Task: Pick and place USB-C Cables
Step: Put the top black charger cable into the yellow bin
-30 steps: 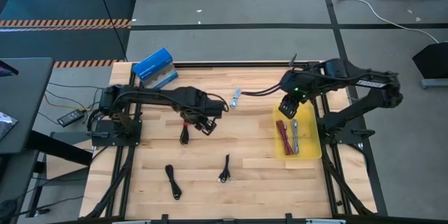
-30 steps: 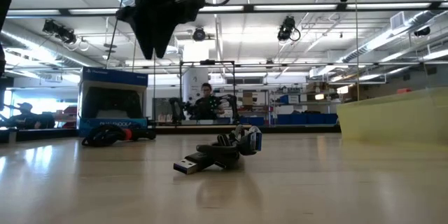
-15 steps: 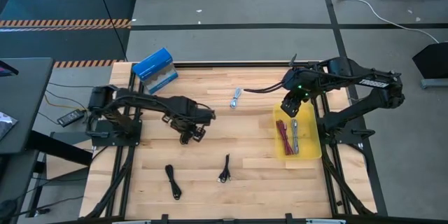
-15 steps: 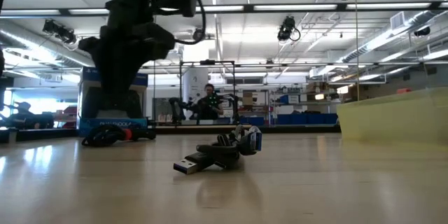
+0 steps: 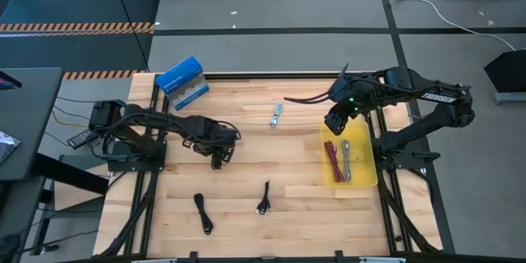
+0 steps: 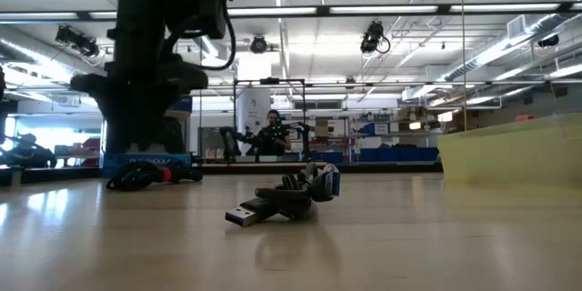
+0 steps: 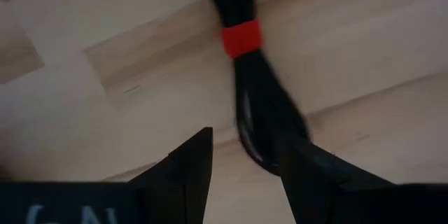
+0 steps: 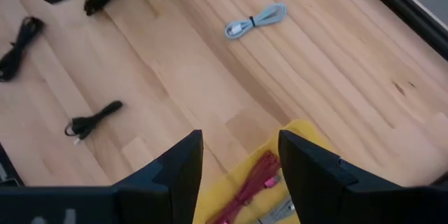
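My left gripper [image 5: 218,156] is open and low over a black cable bundle with a red band [image 7: 241,38], which lies flat on the table [image 5: 216,163]. In the left wrist view the bundle's looped end [image 7: 255,129] reaches in between the two fingers. My right gripper [image 5: 335,123] is open and hovers over the far end of the yellow tray [image 5: 366,173]. The tray holds a maroon cable [image 5: 330,158] and a silver-grey cable [image 5: 346,158]. A pale blue cable [image 5: 277,115] and two more black bundles [image 5: 203,212] [image 5: 265,197] lie on the wood. My left gripper comes at the banded black cable from above, with one finger on each side of its looped end [image 7: 260,147]. Whether a finger [image 7: 301,164] touches the cable, I cannot tell. The cable lies flat on the table.
A blue rectangular box [image 5: 182,80] sits at the table's far left corner. In the low view a black bundle with a USB plug [image 6: 282,202] lies mid-table and the tray wall [image 6: 509,150] rises at the right. Bare wood spreads along the near edge.
My left gripper has moved toward the table's left edge and come down to the banded black cable, which has stayed where it was. The fingers now stand on either side of its looped end.
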`<move>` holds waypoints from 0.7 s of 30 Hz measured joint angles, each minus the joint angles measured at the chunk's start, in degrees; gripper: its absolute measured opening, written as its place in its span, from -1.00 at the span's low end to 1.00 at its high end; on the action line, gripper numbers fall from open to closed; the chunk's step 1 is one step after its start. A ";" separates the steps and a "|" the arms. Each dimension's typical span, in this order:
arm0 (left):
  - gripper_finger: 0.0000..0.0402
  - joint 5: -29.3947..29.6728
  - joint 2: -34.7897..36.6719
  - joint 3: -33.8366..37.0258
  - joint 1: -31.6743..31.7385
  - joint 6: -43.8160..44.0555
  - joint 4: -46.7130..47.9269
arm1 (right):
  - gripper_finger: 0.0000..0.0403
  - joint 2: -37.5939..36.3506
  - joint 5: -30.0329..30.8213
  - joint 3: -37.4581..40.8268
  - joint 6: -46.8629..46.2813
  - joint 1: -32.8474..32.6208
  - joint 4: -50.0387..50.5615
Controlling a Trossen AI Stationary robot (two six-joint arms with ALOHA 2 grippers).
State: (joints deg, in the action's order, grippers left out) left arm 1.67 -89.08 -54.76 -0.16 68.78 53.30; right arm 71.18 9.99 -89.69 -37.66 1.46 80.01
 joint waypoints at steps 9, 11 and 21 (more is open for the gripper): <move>-0.19 2.09 -0.15 5.01 0.00 2.63 -12.09 | -0.04 0.00 -0.01 0.00 -3.52 1.00 -1.14; -0.19 3.31 -0.15 5.57 0.11 2.73 -12.99 | -0.04 0.00 -0.01 0.00 -4.35 1.04 -1.14; -0.20 2.61 -0.17 10.70 0.57 2.57 -16.86 | -0.04 0.00 -0.01 0.00 -6.29 1.04 -1.23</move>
State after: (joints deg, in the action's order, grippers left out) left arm 4.28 -89.25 -44.06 0.41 71.34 36.43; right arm 71.18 9.98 -89.69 -43.94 2.50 78.78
